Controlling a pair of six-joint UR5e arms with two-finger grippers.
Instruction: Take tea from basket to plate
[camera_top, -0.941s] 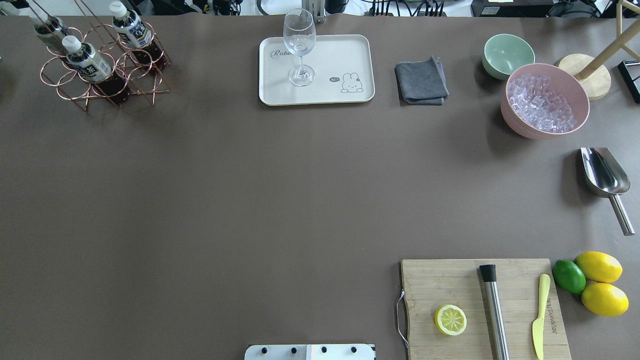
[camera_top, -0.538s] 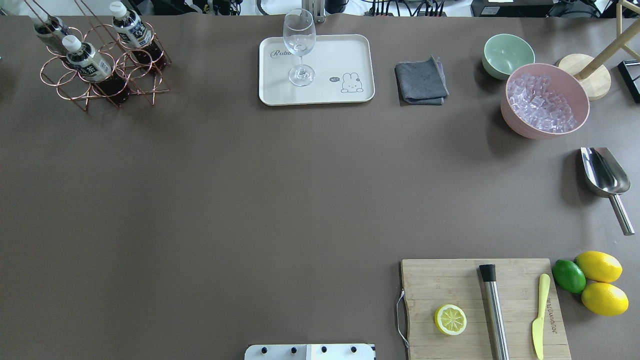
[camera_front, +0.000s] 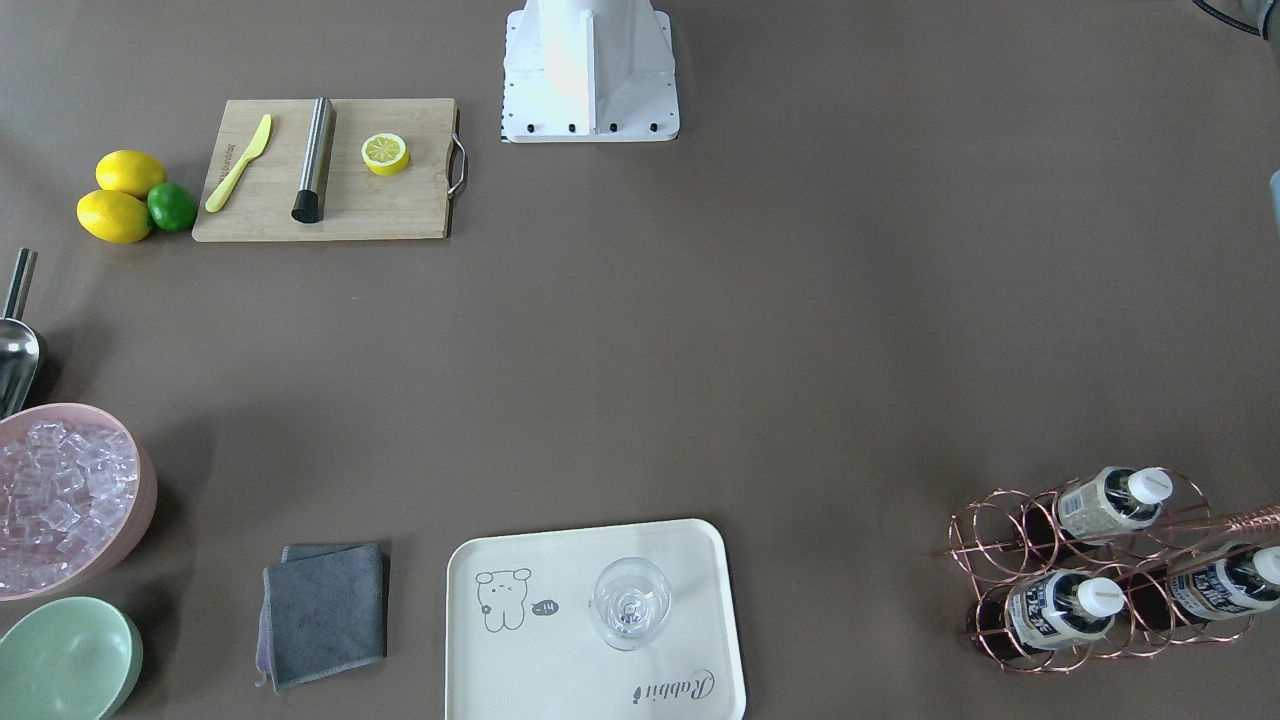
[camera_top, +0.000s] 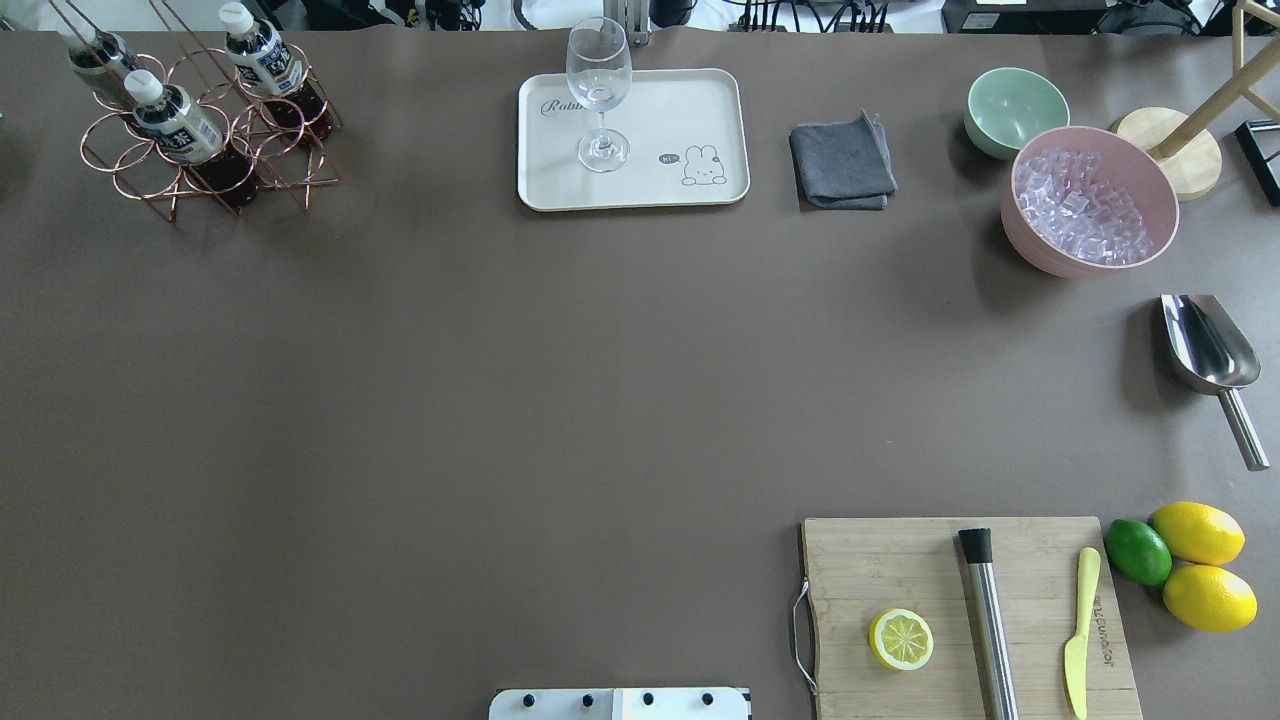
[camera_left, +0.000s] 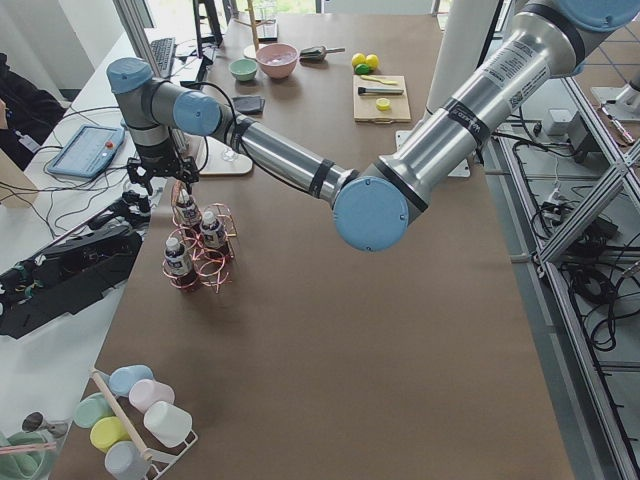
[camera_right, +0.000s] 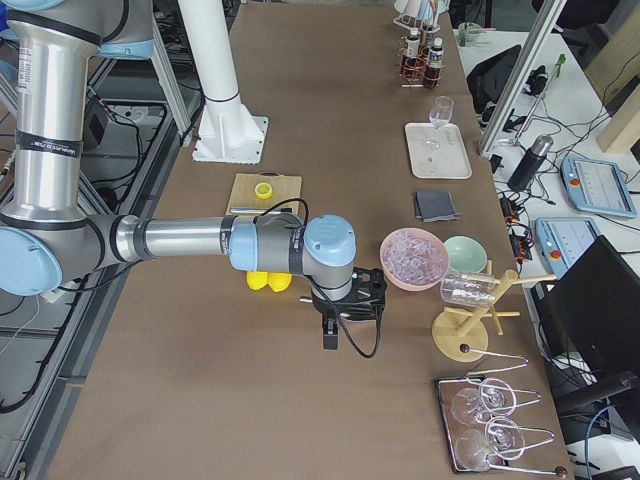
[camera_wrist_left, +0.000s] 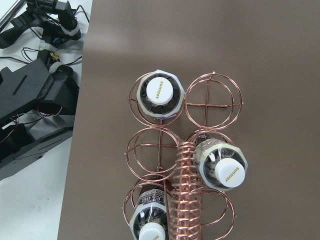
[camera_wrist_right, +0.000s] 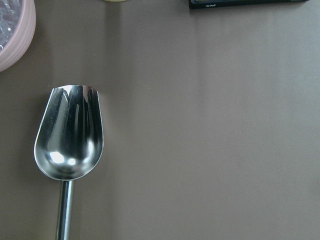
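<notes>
A brown table (camera_top: 500, 380) is filling both top-down views. A copper wire basket (camera_top: 130, 170) is standing at the table's far left corner, as the robot faces it. All 3 tea bottles are sitting upright in its 6 rings. In the left wrist view, one tea bottle (camera_wrist_left: 159, 95) is filling a corner ring, a second bottle (camera_wrist_left: 222, 167) is sitting in the middle ring of the other row, and a third bottle (camera_wrist_left: 150, 225) is being cut off by the lower edge. The other 3 rings are showing only bare wire.

The cream plate (camera_top: 700, 130) is lying at the middle of the far edge, well apart from the basket, and is carrying only a wine glass (camera_top: 600, 90).

The left gripper (camera_left: 170, 180) is hanging just above the basket. It is showing only in a side view, but its jaws are wide open and gripping nothing. The right gripper (camera_right: 332, 335) is hovering over a steel scoop (camera_wrist_right: 70, 135) near the table's right edge, and its jaws are equally open and empty.

A gray cloth (camera_top: 842, 165), a green bowl (camera_top: 1012, 110) and a pink bowl (camera_top: 1030, 255) of ice are lining the far edge toward the right corner. A cutting board (camera_top: 880, 565) with a lemon half (camera_top: 901, 640) is lying at the near edge.

Around the table, cables, a tablet (camera_left: 85, 150) and metal framing are crowding white benches.
</notes>
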